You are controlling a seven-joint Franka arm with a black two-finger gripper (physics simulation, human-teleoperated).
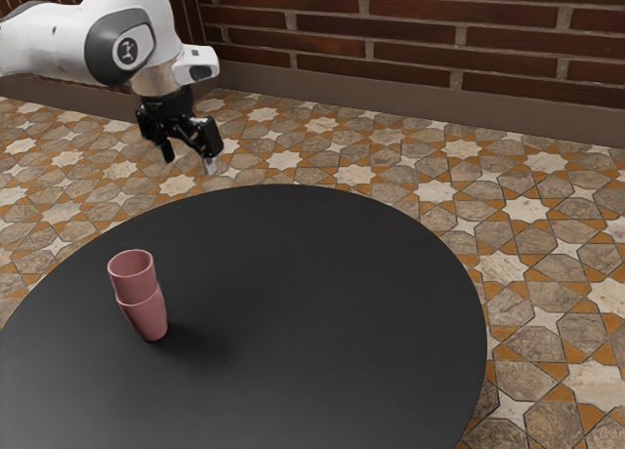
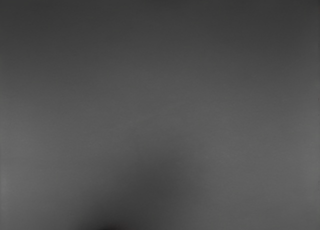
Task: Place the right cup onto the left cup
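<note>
End effector (image 1: 188,159) was wide open, empty | upper cup (image 1: 138,284) sat nested in lower cup (image 1: 147,320) on surface (image 1: 312,293) | stacking looked done; good finish called for wide clearance, nudging neither cup

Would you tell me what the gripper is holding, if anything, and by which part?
Nothing is held: the gripper is open, away from the stacked pink cups.

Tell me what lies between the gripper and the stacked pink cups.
No object: in the exterior view, the stretch from the gripper to the stacked pink cups crosses patterned floor, then bare black tabletop.
</note>
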